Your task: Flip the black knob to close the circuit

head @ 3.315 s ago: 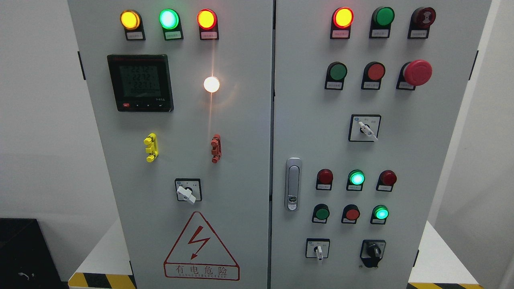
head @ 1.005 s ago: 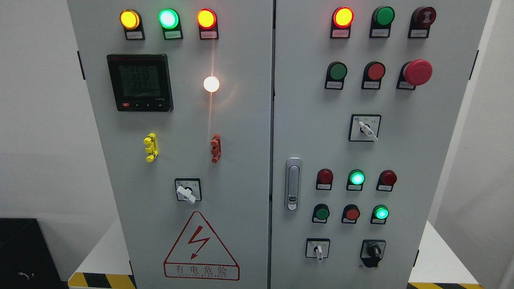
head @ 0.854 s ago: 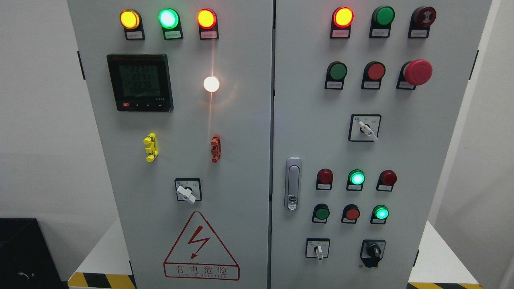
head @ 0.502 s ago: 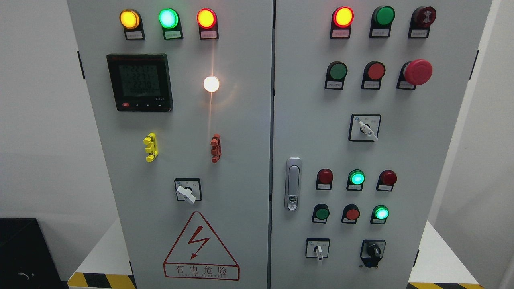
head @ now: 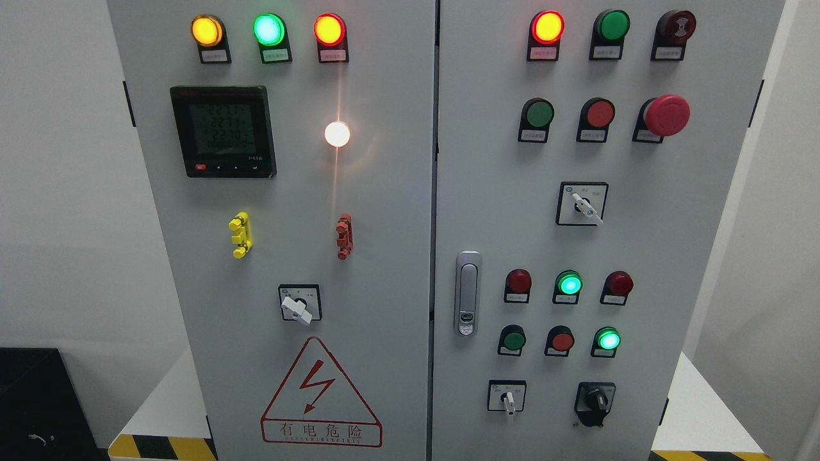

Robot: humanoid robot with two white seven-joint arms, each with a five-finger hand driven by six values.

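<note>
I see no robot hand in my head view, so its state is beyond telling. Going left to right: the meter [head: 223, 131] sits at ten o'clock, the white-handled switch [head: 299, 307] near seven, the door latch [head: 467, 293] just right of centre. The black knob [head: 596, 401] lies at five o'clock on the cabinet [head: 640, 256], with a small selector [head: 507, 398] at its nine, nothing covering it.

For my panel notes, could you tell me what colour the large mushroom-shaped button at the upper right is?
Red: the mushroom button shows best in the head view.
</note>
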